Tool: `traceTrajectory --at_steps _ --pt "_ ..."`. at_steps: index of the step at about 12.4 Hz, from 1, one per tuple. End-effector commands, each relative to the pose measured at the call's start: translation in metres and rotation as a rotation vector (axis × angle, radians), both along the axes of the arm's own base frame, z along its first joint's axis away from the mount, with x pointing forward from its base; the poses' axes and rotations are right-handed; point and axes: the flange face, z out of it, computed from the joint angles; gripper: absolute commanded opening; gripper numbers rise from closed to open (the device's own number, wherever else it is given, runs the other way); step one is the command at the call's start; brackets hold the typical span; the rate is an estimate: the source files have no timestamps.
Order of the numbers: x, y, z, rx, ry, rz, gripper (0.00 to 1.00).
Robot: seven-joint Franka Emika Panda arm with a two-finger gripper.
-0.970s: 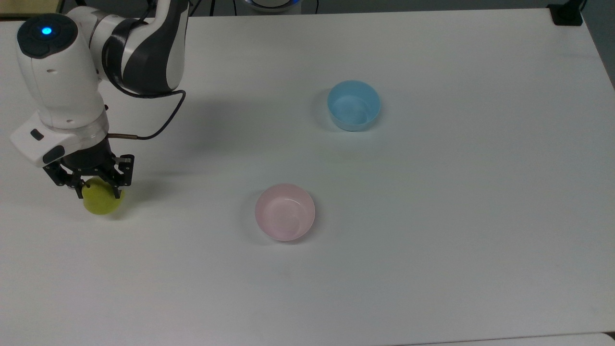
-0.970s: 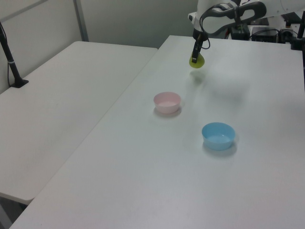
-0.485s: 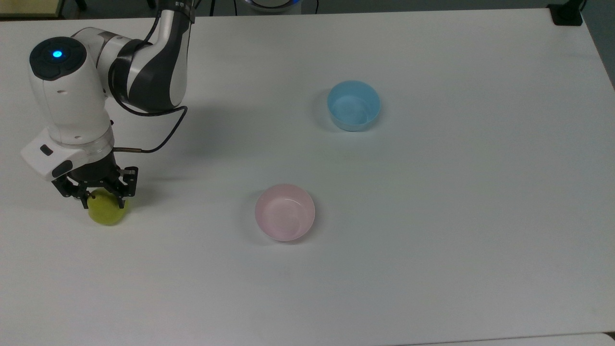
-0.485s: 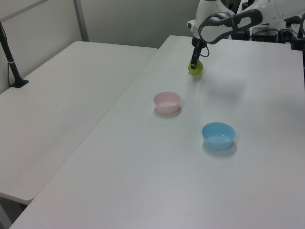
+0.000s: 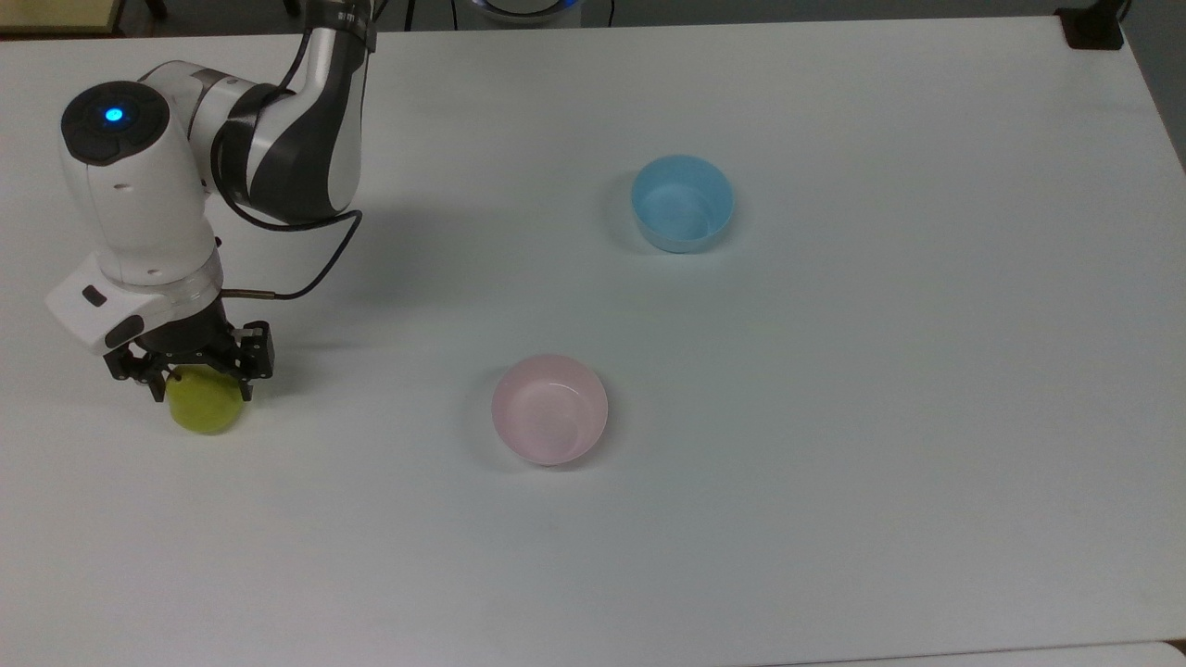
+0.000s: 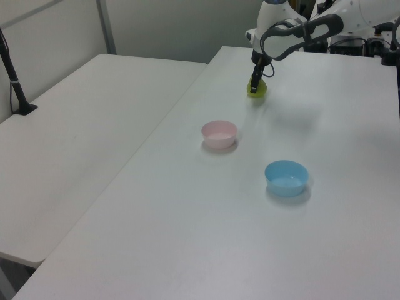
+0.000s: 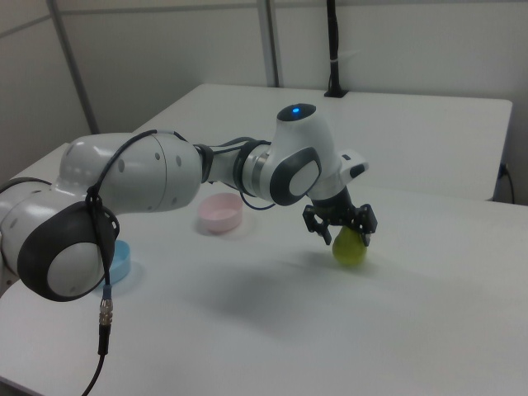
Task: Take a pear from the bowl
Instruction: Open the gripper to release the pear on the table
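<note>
**Pear comes down onto the table, far from the bowl**

Pear (image 5: 206, 410) sits low at the top view's left, and over the last second it has sunk: a moment ago it hung clear of the white table (image 5: 834, 463) with its shadow well apart, and now its underside looks to be touching the surface or very nearly so. In the right view it appears to rest on the tabletop just under the arm's wrist. The gripper (image 5: 193, 382) is opening around the pear's upper half, a dark finger on either side, and the gap between them is widening.

The pink bowl (image 5: 549, 409) stands empty, well apart to the top view's right of the pear. The light blue bowl (image 5: 683, 203) is farther right and farther back, also empty.

For the task, I take this to mean the picking up is already behind us: the fruit is out of the bowl, and the arm's descent reads as a set-down. The next step is probably finishing the release and lifting clear. A rounded pear may roll once freed, so a gentle release would be wise.
</note>
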Motion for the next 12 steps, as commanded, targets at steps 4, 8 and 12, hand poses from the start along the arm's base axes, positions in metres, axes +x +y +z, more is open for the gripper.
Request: traceTrajectory --at_steps 4,8,12 --pt "-0.001 -0.004 0.038 0.004 -0.059 -0.017 1.0" --pt "-0.016 0.008 0.099 0.029 -0.028 -0.054 1.0" --pt "-0.052 0.074 0.21 0.085 0.031 -0.023 1.0"
